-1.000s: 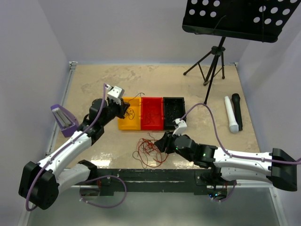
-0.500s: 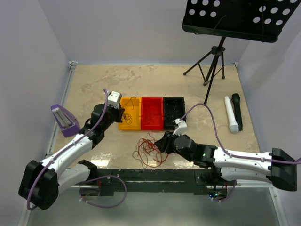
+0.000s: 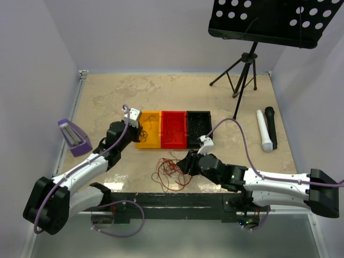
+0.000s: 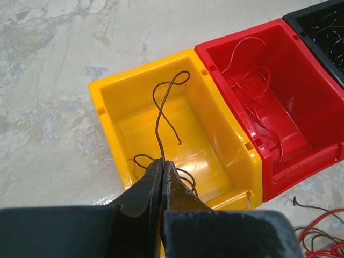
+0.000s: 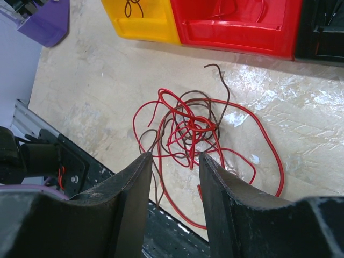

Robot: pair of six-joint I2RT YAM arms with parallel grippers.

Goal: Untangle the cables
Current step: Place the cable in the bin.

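Note:
The cables (image 3: pixel 171 172) lie as a loose snarl of red and brown wires on the table in front of the bins, also seen in the right wrist view (image 5: pixel 194 128). My right gripper (image 5: pixel 174 157) hangs open above the snarl's right side, with nothing between its fingers. My left gripper (image 4: pixel 163 164) is shut on a single brown wire (image 4: pixel 159 141) that curls up over the yellow bin (image 4: pixel 105 110); in the top view it (image 3: pixel 140 125) sits at that bin's left edge. More brown wire lies in the yellow bin, red wires in the red bin (image 4: pixel 237 58).
Yellow (image 3: pixel 145 144), red (image 3: pixel 173 144) and black (image 3: pixel 198 115) bins stand in a row mid-table. A purple holder (image 3: pixel 73 137) is at the left. A music stand (image 3: pixel 244 75) stands at the back right, with a white (image 3: pixel 263 130) and a black (image 3: pixel 271 127) microphone beside it.
My left gripper has come down and forward over the yellow bin with the brown wire still in it. The right arm and the snarl have not moved.

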